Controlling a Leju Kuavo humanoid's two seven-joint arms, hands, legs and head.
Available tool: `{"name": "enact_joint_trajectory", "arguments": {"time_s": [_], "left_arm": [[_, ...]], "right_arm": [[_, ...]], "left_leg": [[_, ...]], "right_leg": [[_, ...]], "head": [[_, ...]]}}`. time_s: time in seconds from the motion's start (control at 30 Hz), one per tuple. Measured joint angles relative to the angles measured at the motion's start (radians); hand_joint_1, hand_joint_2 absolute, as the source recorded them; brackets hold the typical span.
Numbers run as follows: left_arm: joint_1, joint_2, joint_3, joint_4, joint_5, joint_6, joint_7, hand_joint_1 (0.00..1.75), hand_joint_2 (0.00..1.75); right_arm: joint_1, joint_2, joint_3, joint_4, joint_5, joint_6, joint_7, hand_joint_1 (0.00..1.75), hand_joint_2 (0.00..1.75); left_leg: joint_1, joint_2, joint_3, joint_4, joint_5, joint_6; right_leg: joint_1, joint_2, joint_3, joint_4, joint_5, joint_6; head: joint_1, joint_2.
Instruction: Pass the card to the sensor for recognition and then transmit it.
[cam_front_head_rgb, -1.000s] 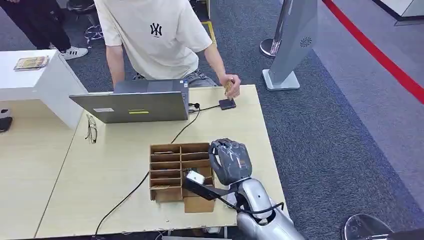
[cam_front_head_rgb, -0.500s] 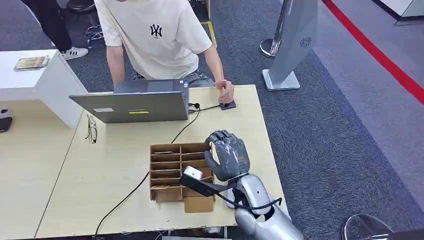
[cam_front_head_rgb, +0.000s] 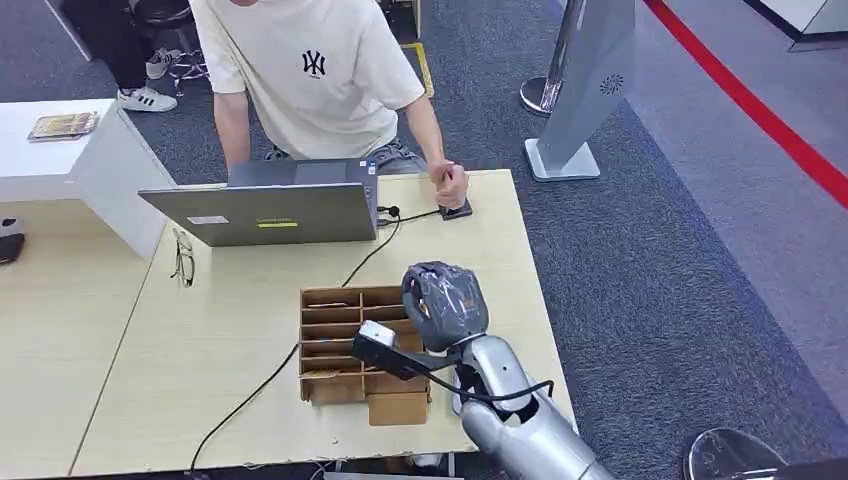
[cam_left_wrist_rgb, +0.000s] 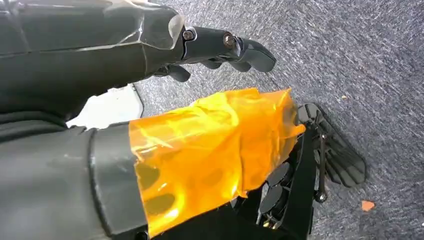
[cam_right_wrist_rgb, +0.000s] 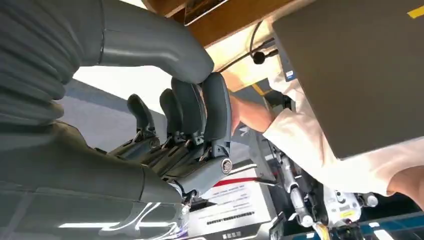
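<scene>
Head view puts your right hand (cam_front_head_rgb: 445, 300) above the right edge of the brown cardboard slotted card organiser (cam_front_head_rgb: 350, 340) on the pale wooden table (cam_front_head_rgb: 200, 340); its fingers are curled inward and grasp nothing. You cannot make out a card in the slots from here. The small black sensor pad (cam_front_head_rgb: 458, 210) sits at the table's far edge, under a person's hand (cam_front_head_rgb: 451, 185). Your left hand (cam_left_wrist_rgb: 150, 75) hangs over grey carpet, fingers loosely apart, empty. You look to be at the pick-up step: next, reach into a slot and pinch a card.
</scene>
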Motion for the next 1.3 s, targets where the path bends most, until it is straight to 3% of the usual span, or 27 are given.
{"name": "enact_joint_trajectory", "arguments": {"time_s": [0.23,0.37,0.5,0.53,0.57,0.73,0.8,0.87,1.3], "left_arm": [[0.0,0.0,0.0,0.0,0.0,0.0,0.0,0.0,0.0],[0.0,0.0,0.0,0.0,0.0,-0.002,0.0,0.0,0.0],[0.0,0.0,0.0,0.0,0.0,-0.003,0.0,0.0,0.0],[0.0,0.0,0.0,0.0,0.0,-0.003,0.0,0.0,0.0],[0.0,0.0,0.0,0.0,0.0,-0.003,0.0,0.0,0.0],[0.0,0.0,0.0,0.0,0.0,-0.003,0.0,0.0,0.0],[0.0,0.0,0.0,0.0,0.0,-0.003,0.0,0.0,0.0],[0.0,0.0,0.0,0.0,0.0,-0.003,0.0,0.0,0.0],[0.0,0.0,0.0,0.0,0.0,-0.003,0.001,0.0,0.0]], "right_arm": [[-0.003,0.0,0.0,0.005,-0.003,0.0,0.0,1.06,1.75],[-0.02,0.0,0.0,0.035,-0.01,0.001,0.003,0.87,1.75],[-0.022,0.0,0.0,0.04,-0.01,0.001,0.003,0.89,1.75],[-0.022,0.0,0.0,0.042,-0.01,0.002,0.003,1.06,1.75],[-0.022,0.0,0.0,0.043,-0.01,0.002,0.006,1.08,1.75],[-0.024,0.0,0.0,0.052,-0.01,0.002,0.01,0.98,1.75],[-0.026,0.001,0.0,0.057,-0.01,0.003,0.01,1.06,1.75],[-0.027,0.001,0.0,0.061,-0.01,0.002,0.011,0.99,1.75],[-0.033,0.007,0.0,0.074,-0.01,0.003,0.011,0.94,1.75]], "left_leg": [[0.0,0.0,0.0,0.0,0.0,0.0],[0.0,0.0,0.0,0.0,0.0,0.0],[0.0,0.0,0.0,0.0,0.0,0.0],[0.0,0.0,0.0,0.0,0.0,0.0],[0.0,0.0,0.0,0.0,0.0,0.0],[0.0,0.0,0.0,0.0,0.0,0.0],[0.0,0.0,0.0,0.0,0.0,0.0],[0.0,0.0,0.0,0.0,0.0,0.0],[0.0,0.0,0.0,0.0,0.0,0.0]], "right_leg": [[0.0,0.0,0.0,0.0,0.0,0.0],[0.0,0.0,0.0,0.0,0.0,0.0],[0.0,0.0,0.0,0.0,0.0,0.0],[0.0,0.0,0.0,0.0,0.0,0.0],[0.0,0.0,0.0,0.0,0.0,0.0],[0.0,0.0,0.0,0.0,0.0,0.0],[0.0,0.0,0.0,0.0,0.0,0.0],[0.0,0.0,0.0,0.0,0.0,0.0],[0.0,0.0,0.0,0.0,0.0,0.0]], "head": [[0.0,0.0],[0.0,0.0],[0.0,0.0],[0.0,0.0],[0.0,0.0],[0.0,0.0],[0.0,0.0],[0.0,0.0],[0.0,0.0]]}}
